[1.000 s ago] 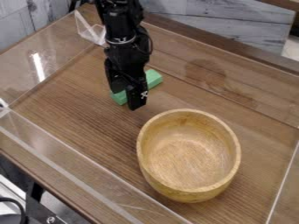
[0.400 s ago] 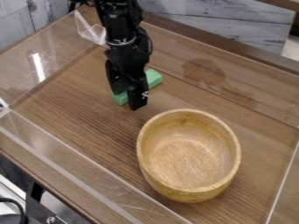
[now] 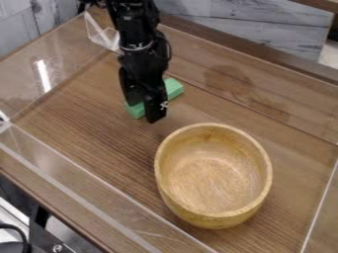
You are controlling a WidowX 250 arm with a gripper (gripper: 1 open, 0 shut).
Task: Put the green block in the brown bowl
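The green block (image 3: 172, 91) lies flat on the wooden table, mostly hidden behind my gripper. My gripper (image 3: 144, 106) points straight down over the block with its black fingers (image 3: 156, 107) standing apart on either side of it, open. I cannot tell whether the fingers touch the block. The brown bowl (image 3: 214, 174) sits empty at the lower right of the gripper, a short gap away.
The wooden table (image 3: 79, 109) is ringed by low clear plastic walls (image 3: 40, 69). A grey stone-pattern wall runs along the back. Black cables hang behind the arm at the top left.
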